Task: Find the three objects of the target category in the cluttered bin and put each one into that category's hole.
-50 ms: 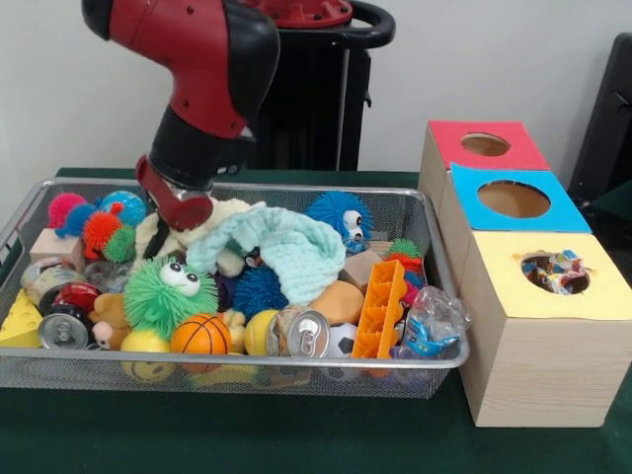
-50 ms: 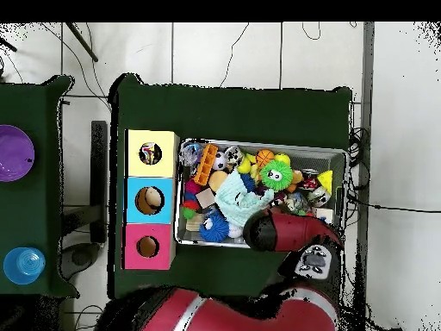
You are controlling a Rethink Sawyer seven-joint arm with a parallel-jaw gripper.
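A wire mesh bin (image 1: 415,360) is packed with toys: a green fuzzy ball with eyes (image 1: 168,294), a blue fuzzy ball (image 1: 338,215), a small basketball (image 1: 200,334), a drinks can (image 1: 307,335), an orange plastic rack (image 1: 380,308) and a mint knitted cloth (image 1: 286,247). A crumpled plastic packet (image 1: 433,321) rests on the bin's right corner. My red gripper (image 1: 178,205) is low over the bin's back left part, against a cream soft toy (image 1: 229,213). In the overhead view the arm (image 2: 284,231) covers the gripper.
Three wooden boxes stand right of the bin, with a red top (image 1: 484,145), a blue top (image 1: 513,199) and a yellow top (image 1: 553,275). The yellow box's hole holds crumpled wrappers. On a side table sit a purple plate (image 2: 15,153) and a blue cup (image 2: 26,263).
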